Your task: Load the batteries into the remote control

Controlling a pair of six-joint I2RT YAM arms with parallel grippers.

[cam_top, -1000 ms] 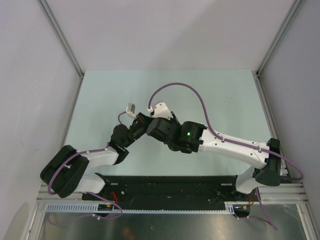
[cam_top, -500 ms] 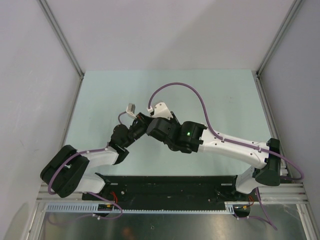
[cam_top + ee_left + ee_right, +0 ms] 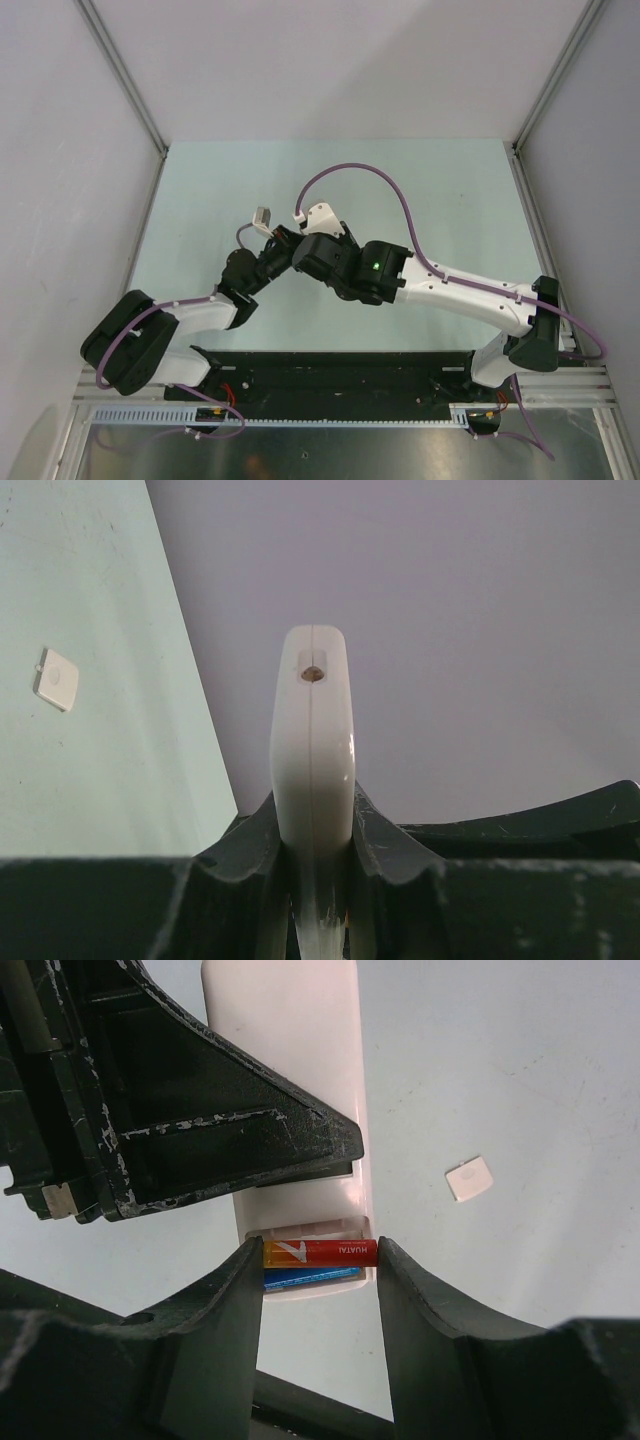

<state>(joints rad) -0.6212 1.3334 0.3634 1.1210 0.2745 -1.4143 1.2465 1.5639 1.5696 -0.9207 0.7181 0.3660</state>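
My left gripper (image 3: 312,825) is shut on the white remote control (image 3: 312,730), seen edge-on in the left wrist view. In the right wrist view the remote's plain white back (image 3: 300,1050) faces the camera with its battery compartment open at the near end. My right gripper (image 3: 320,1260) is shut on the red battery (image 3: 320,1252), held by its ends across the compartment. The blue battery (image 3: 312,1278) lies in the compartment just beneath it. In the top view both grippers meet at mid-table (image 3: 290,245), hiding the remote. The purple and dark grey batteries are out of view.
A small white square cover (image 3: 468,1178) lies flat on the pale green table (image 3: 200,200), beside the remote; it also shows in the left wrist view (image 3: 55,678). Grey walls enclose the table on the left, back and right.
The right arm has edged very slightly to the left. Nothing else has visibly changed.
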